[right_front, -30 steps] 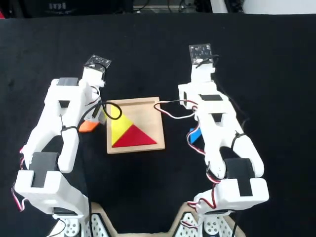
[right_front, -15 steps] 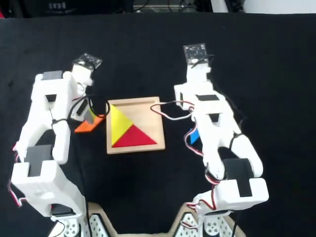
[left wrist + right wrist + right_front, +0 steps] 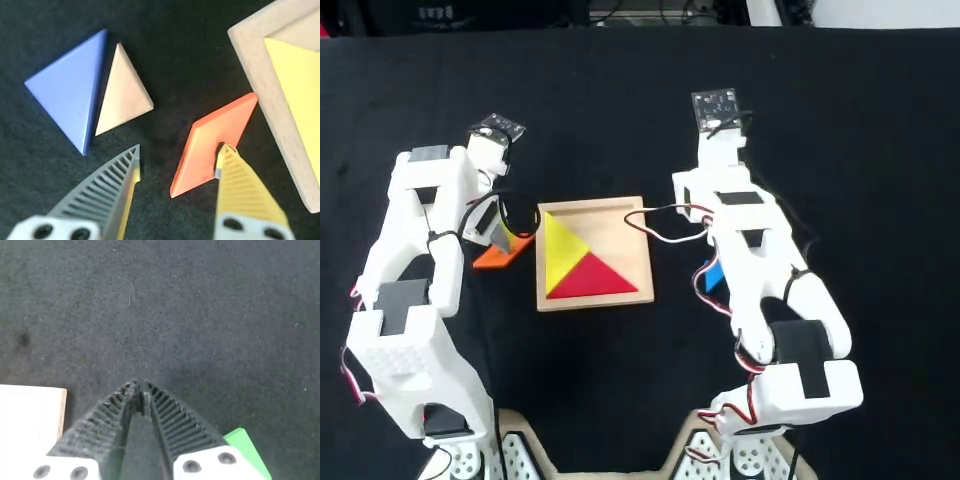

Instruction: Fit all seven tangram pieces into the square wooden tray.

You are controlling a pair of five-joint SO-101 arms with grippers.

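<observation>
I see the tray (image 3: 620, 215) in the middle of the counter (image 3: 620, 100), between the two arms. Inside it, a left triangle (image 3: 563, 255) and a front triangle (image 3: 595, 278) lie edge to edge. A parallelogram (image 3: 495, 257) lies just left of the tray. Beyond it, a larger triangle (image 3: 70, 85) and a smaller triangle (image 3: 122, 92) lie side by side.

The tray (image 3: 620, 205) is pale wood, holding a yellow triangle (image 3: 563, 255) and a red triangle (image 3: 595, 280). The table (image 3: 620, 100) is black, with an orange parallelogram (image 3: 210, 142), a blue triangle (image 3: 70, 90), a cream triangle (image 3: 122, 95) and a green piece (image 3: 247, 447). The left gripper (image 3: 180, 146) is ribbed grey and yellow, the right gripper (image 3: 139, 385) ribbed black.
</observation>
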